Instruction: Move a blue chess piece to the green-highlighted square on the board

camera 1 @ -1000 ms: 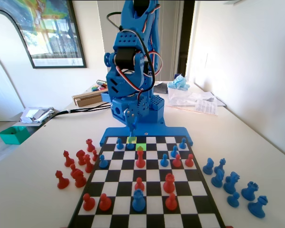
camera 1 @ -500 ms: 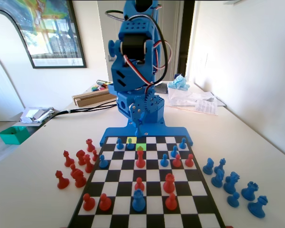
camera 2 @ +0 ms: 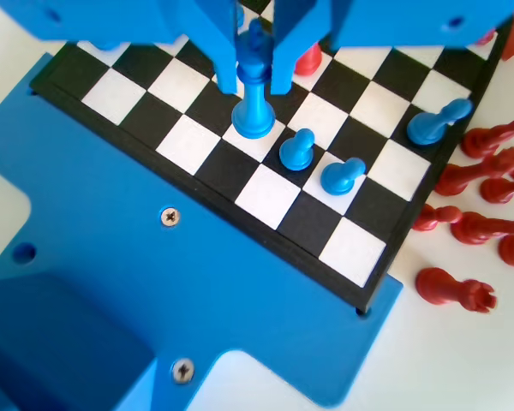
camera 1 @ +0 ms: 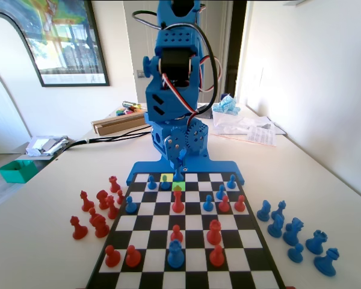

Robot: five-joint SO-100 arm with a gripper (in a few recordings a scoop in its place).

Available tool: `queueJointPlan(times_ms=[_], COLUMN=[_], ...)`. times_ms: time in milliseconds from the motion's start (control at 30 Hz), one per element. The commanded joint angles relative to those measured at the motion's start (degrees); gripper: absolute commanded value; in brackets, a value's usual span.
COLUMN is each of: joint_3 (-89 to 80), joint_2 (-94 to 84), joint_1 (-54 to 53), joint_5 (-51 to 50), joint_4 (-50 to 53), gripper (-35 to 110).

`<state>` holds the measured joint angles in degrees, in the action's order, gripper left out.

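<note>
While the blue arm stands folded and upright at the far end of the board (camera 1: 108, 256) in the fixed view, its gripper (camera 2: 255, 84) points straight down over the rows nearest its own base, low above the squares. Seen from the wrist view, the jaws hang from the top edge on either side of the blue chess piece (camera 2: 254, 92), flanking its stem just under the head; they sit tight against it and appear clenched on the blue chess piece, though actual contact is hard to confirm. That piece is upright, its round base showing over a white square of the board, and whether the base rests on the square or is just clear of it cannot be told. Relative to the board, in the fixed view the piece (camera 1: 178, 173) hangs at the far row, directly behind the green-highlighted square (camera 1: 178, 186), with a yellow-lit square (camera 1: 166, 177) just left of it. Two blue pawns (camera 2: 298, 149) stand on the board beside the held piece in the wrist view, and red pieces (camera 2: 475, 228) lie on the surface off the board's right edge
</note>
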<state>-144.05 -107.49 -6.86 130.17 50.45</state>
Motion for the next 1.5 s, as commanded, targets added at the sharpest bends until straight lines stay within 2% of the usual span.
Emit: queueJointPlan(times_ms=[0, 1133, 1467], joint_3=[0.7, -4.8, -5.9], joint_2=[-0.1, 0.7, 0.6], joint_1=[-0.9, 0.9, 0.4], joint_5=[0.4, -1.1, -0.4], joint_4=[-1.2, -8.2, -9.8], gripper=[1, 1, 12])
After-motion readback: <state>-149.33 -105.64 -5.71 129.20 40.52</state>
